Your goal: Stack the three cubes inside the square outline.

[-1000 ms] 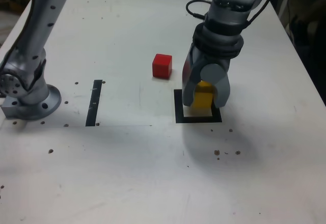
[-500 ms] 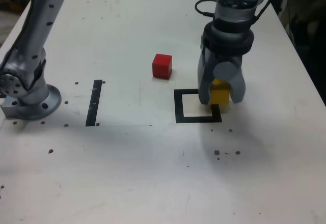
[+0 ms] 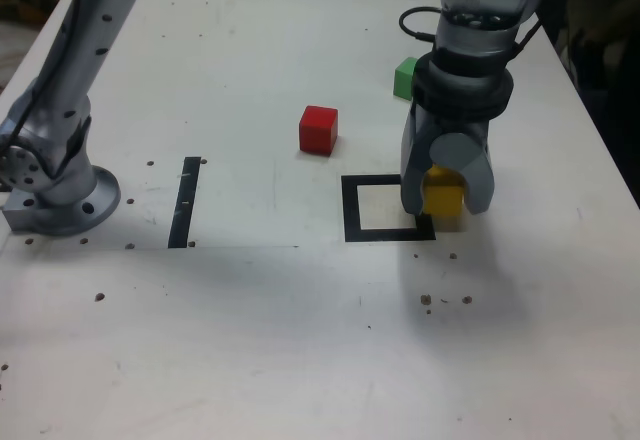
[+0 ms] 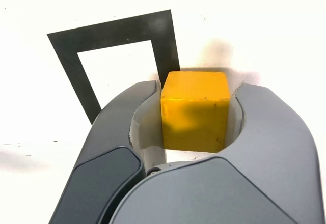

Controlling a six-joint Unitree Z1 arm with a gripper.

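The gripper (image 3: 446, 198) clamps the yellow cube (image 3: 442, 198) at the square outline's (image 3: 350, 210) right edge in the exterior view; the red cube (image 3: 319, 129) and green cube (image 3: 405, 78) sit apart behind. In the wrist view, the gripper (image 4: 196, 114) grips the yellow cube (image 4: 194, 111) just beside the outline (image 4: 122, 33).

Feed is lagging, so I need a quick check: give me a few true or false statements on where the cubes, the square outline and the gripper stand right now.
1. The gripper is shut on the yellow cube. True.
2. The yellow cube sits centred inside the square outline. False: it is at the outline's edge on the exterior view's right.
3. The red cube is stacked on the green cube. False: they lie apart on the table.
4. The outline's white centre is empty. True.
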